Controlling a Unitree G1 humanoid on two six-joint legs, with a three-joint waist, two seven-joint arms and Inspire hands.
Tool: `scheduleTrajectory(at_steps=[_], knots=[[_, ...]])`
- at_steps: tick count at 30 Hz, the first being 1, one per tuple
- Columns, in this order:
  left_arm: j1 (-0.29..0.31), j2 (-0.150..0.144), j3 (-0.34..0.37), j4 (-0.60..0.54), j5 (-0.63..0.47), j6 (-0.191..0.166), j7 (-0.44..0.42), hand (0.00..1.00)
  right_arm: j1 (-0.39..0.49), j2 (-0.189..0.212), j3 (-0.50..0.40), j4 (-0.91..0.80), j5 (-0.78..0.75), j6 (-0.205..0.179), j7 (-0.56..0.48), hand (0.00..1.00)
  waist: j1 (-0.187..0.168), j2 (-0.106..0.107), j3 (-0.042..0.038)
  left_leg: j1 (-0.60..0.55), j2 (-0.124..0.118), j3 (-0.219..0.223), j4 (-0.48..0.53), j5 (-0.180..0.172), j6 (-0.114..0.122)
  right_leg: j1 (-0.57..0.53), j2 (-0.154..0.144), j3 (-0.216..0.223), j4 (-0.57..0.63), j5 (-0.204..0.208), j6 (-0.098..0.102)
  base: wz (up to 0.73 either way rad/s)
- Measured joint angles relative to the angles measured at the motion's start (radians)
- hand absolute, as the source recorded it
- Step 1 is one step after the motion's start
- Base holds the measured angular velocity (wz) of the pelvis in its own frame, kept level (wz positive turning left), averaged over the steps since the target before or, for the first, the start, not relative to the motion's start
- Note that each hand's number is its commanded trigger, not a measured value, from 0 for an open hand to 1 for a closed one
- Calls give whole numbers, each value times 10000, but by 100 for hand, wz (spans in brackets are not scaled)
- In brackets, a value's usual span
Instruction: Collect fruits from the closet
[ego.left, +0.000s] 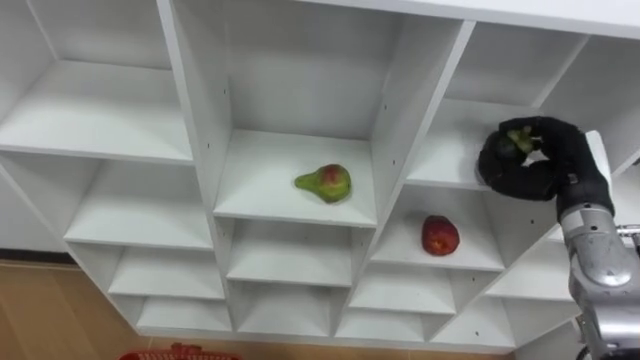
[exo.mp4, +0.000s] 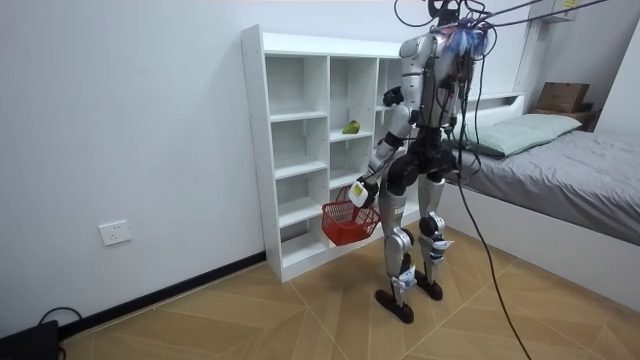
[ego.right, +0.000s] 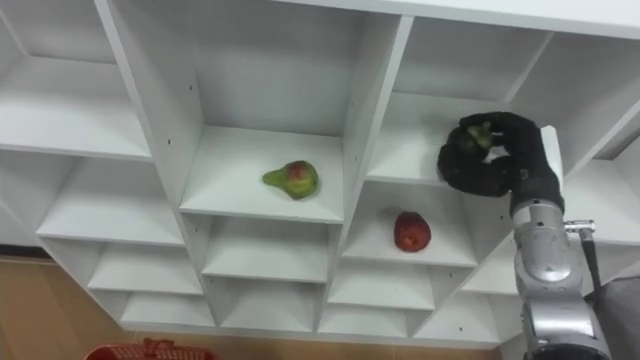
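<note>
Up in the closet's (ego.left: 195, 120) right column, the right hand (ego.left: 535, 170) is curled round a small dark fruit with a green top (ego.left: 517, 140); a pear (ego.left: 325, 183) and a red apple (ego.left: 440, 236) lie on separate shelves, and the left hand (exo.mp4: 359, 194) grips a red basket (exo.mp4: 349, 224)

1. Nothing legible on the closet (ego.left: 198, 110): no text, label, number or sign.
2. Nothing legible on the red basket (exo.mp4: 349, 222).
3. No readable marking on the wall socket (exo.mp4: 116, 233).
</note>
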Motion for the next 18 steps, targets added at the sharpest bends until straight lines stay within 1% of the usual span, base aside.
scheduleTrajectory(at_steps=[3,4,7,8,10,11,15,18], knots=[[-2,-1,-74,0,10,-1,-7,100,243,88,347,-695,-20,1,188,100,-88,135,-7,-33,16,86,2,0,0,-159,6,100,150,1,-2,-13],[-3,0,-177,-33,5,-8,-19,100,382,93,424,-980,-71,-7,276,100,-115,205,-10,-31,12,181,-8,1,2,-177,1,151,154,1,-2,-13],[-7,-3,-217,-139,3,-167,-126,100,652,199,587,-1629,-419,-26,407,100,-157,319,-12,-41,16,275,-17,3,6,-264,1,223,190,4,-6,-9],[-63,-3,-226,-139,3,-182,-162,100,878,278,596,-1991,-484,25,486,100,-184,342,-17,-72,16,268,-9,3,6,-303,-1,209,180,5,-6,0],[-105,-9,-260,-140,-14,-190,-172,100,1269,437,658,-2545,-529,22,668,100,-168,351,-22,-115,16,265,-8,3,5,-314,2,210,166,4,-6,0],[-125,-9,-341,-139,-93,-190,-167,100,1453,461,780,-2840,-520,13,762,100,-218,357,-28,-167,14,265,7,3,5,-338,-2,208,153,5,-6,0],[-177,-44,-391,-139,-151,-190,-234,100,1720,612,883,-3326,-537,34,1063,100,-352,373,-33,-224,9,280,11,4,7,-427,-11,226,159,5,-5,-1],[-191,-61,-374,-146,-154,-199,-341,100,2055,741,897,-3884,-958,102,1403,100,-363,425,-46,-206,16,316,11,4,7,-458,12,385,160,5,-6,-6]])
